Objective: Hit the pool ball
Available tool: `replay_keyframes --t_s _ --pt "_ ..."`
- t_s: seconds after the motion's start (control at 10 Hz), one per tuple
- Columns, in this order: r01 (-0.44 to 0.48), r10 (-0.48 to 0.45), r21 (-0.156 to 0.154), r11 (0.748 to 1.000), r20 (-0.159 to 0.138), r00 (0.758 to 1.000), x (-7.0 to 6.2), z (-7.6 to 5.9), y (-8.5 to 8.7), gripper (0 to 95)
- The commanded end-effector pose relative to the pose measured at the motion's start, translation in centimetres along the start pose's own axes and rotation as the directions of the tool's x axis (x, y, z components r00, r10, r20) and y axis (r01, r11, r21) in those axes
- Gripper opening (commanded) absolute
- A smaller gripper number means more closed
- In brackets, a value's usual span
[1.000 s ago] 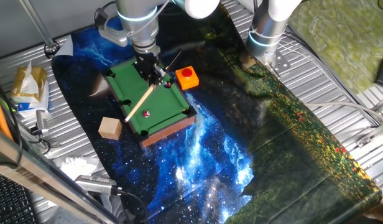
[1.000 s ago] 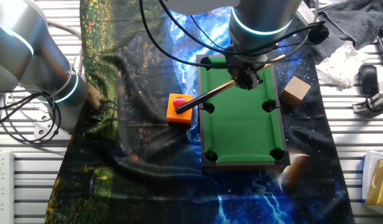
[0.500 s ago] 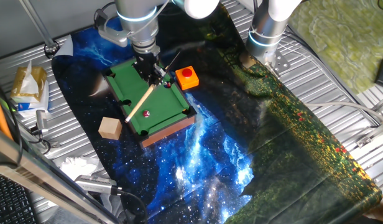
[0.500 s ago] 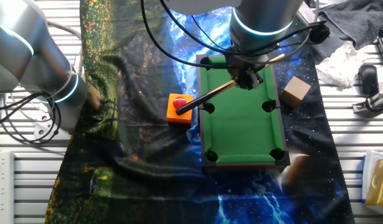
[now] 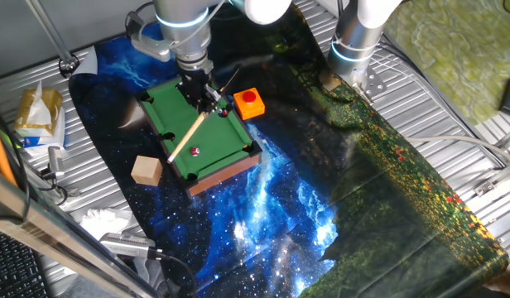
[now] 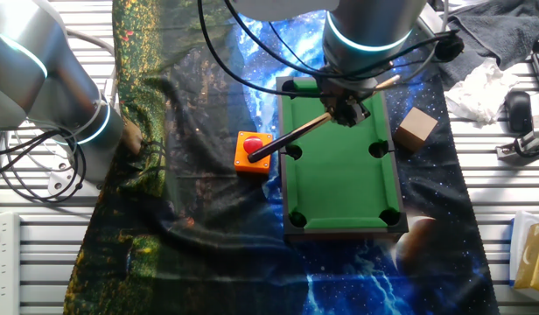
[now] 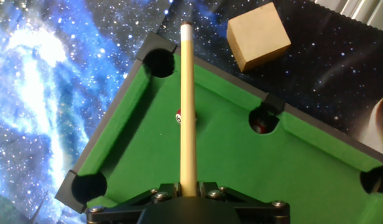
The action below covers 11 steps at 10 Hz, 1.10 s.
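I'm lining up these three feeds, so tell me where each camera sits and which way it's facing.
One fixed view: high, off the table's long side; arm and gripper over the mini pool table.
The other fixed view: high, off one end of the pool table; arm wrist shows.
Hand view: on the gripper, looking along the cue; gripper base shows.
Shared: wooden cube.

Arm comes down from the top, gripper (image 6: 346,111) over the far end of the green mini pool table (image 6: 339,188), clamped on a wooden cue (image 6: 291,136) angled left over the rail toward the orange block (image 6: 252,153). Tan cube (image 6: 416,129) just right of table.
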State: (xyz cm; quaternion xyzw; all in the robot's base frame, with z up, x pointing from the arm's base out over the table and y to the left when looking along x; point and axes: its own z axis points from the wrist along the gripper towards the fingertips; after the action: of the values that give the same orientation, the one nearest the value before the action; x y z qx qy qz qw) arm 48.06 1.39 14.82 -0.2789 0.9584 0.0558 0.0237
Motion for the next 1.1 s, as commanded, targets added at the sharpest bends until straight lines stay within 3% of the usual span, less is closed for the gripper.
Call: replay_keyframes --t_s 0.1,0.5,1.1 --pt "-0.014 0.014 0.006 1.000 0.001 1.000 -0.2 0.2 0.7 0.0" --pt "-0.106 0.106 -0.016 0.994 0.026 0.994 -3.0 2.3 4.0 0.0" --pt "-0.158 0.158 -0.004 0.987 0.039 0.987 -4.3 4.6 7.6 0.0"
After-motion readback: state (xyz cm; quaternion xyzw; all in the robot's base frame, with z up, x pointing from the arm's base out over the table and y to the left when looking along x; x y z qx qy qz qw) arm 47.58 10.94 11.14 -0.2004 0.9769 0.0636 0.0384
